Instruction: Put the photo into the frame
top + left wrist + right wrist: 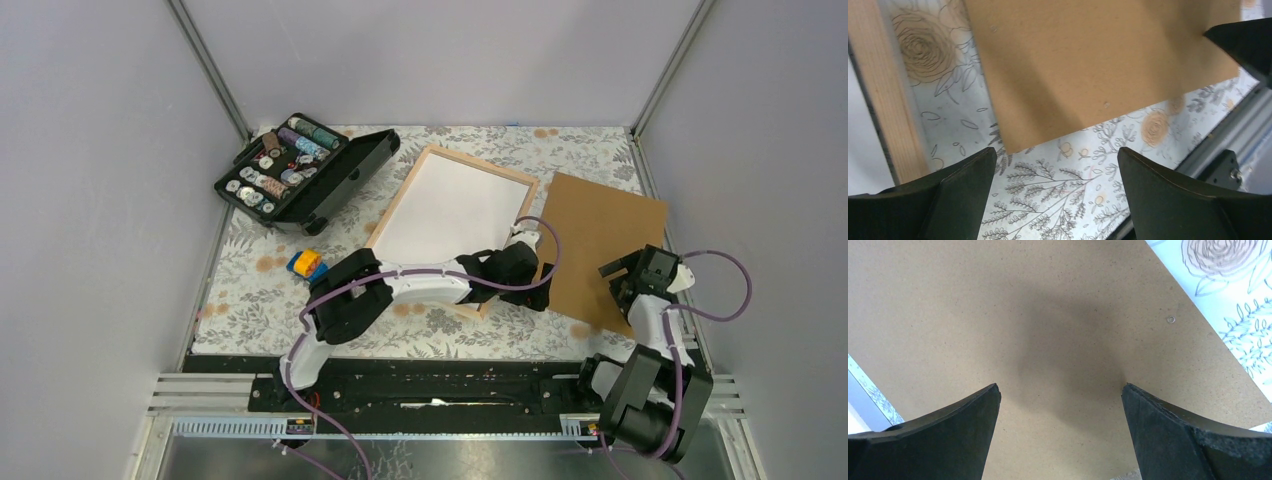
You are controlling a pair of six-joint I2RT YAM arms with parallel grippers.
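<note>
Pale wood, straight-grained and flat, makes up the frame, whose rail runs just off the left hand's own left side. The photo, as I judge it, lies face down inside the frame, showing only a plain matte white back. No dark printed face shows anywhere. The frame's long axis seems to run away from the arm bases, leaning slightly. The left hand hangs over the frame's near corner with its fingers spread wide and nothing between them, only floral tabletop beneath.

Ahead of those fingers lies the brown backing board, a dull, fibrous rectangle beside the frame and apart from it. The right hand hovers directly above this board, also fully spread and empty. From this hand the frame lies off to the left, so the left hand is clearly the nearer to frame and photo. Any coming move likely turns on the narrow gap between the board's edge and the frame's rail.
</note>
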